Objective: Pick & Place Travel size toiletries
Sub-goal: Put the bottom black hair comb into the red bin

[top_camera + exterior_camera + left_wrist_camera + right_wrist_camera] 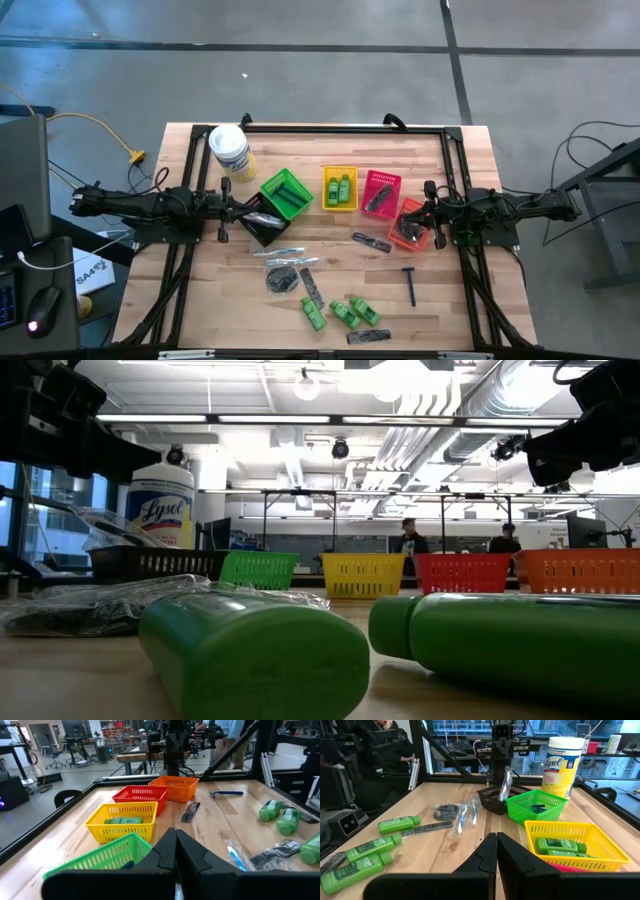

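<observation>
Loose toiletries lie on the near half of the table: three green mini bottles [345,313], a blue-handled razor [409,285], dark combs [371,242], a round dark packet [282,278] and clear-wrapped sticks [278,250]. Two green bottles [559,845] lie in the yellow basket [340,172]. A clear-wrapped stick [505,784] stands tilted in the black basket [268,232]. My left gripper [175,837] is shut and holds nothing, drawn back over the black basket at the table's left. My right gripper [496,842] is shut and holds nothing, over the orange basket [408,208] at the right.
The green basket [286,192] and red basket [380,180] stand in the row between the arms. A white tub with a yellow label [229,150] stands at the far left. A black frame [340,128] borders the table. People show in the room behind.
</observation>
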`<state>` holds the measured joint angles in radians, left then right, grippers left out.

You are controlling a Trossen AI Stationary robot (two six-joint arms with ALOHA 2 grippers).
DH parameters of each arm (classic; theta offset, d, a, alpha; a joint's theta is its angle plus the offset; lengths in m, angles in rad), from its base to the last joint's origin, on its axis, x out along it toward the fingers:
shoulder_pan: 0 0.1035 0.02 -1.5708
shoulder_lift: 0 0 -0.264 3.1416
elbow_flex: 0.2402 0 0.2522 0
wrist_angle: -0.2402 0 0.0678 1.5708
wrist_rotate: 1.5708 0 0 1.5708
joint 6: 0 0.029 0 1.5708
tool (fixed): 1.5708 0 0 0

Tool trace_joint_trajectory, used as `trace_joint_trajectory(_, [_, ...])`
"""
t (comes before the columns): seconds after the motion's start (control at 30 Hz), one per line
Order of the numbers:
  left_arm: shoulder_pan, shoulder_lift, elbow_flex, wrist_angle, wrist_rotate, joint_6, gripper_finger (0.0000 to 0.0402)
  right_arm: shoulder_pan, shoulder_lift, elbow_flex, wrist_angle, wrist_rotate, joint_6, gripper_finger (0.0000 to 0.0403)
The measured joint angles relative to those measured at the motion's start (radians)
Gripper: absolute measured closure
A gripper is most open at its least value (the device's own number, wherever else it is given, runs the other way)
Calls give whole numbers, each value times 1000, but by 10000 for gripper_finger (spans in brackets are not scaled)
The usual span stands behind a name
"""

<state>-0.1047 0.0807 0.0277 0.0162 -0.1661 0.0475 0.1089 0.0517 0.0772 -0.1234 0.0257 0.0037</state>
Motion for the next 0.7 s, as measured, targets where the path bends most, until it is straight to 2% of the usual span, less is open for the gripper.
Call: trace_joint_trajectory(0.7, [0,0,-2,-7,-1,0,401,0,0,0,0,-2,-8,399])
